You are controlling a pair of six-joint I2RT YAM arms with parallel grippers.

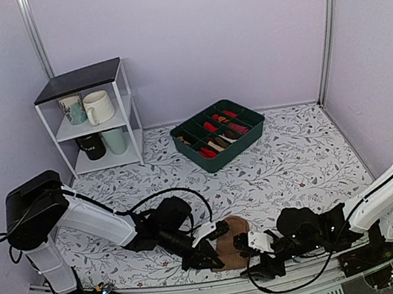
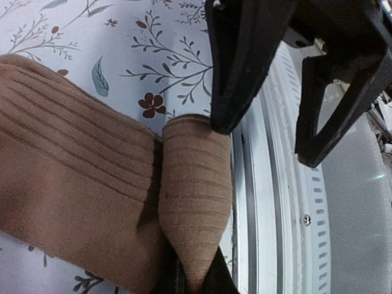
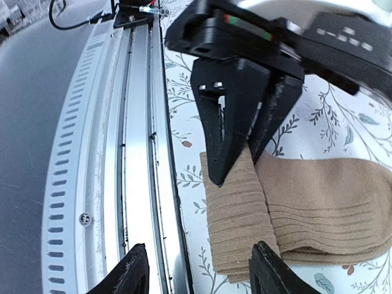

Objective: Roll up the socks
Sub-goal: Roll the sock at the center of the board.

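Socks [image 1: 237, 232] lie at the table's [image 1: 296, 153] near edge, between both arms. My left gripper [image 3: 236, 168] pinches the folded end; my right gripper [image 3: 199, 257] gapes wide, empty. I'd roll tightly, with even tension.

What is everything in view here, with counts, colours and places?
socks: count unclear, tan-brown, near table edge, one end folded over
bin: one, dark green, far centre
rolled socks: several, red, cream and dark, in bin
shelf: one, white with dark top, far left
mugs: four, patterned, cream, black, pale green, on shelf
table: one, white floral cloth
rail: one, grey metal, near edge
left hand: one, black, shut on socks' fold
right hand: one, black, open, by socks
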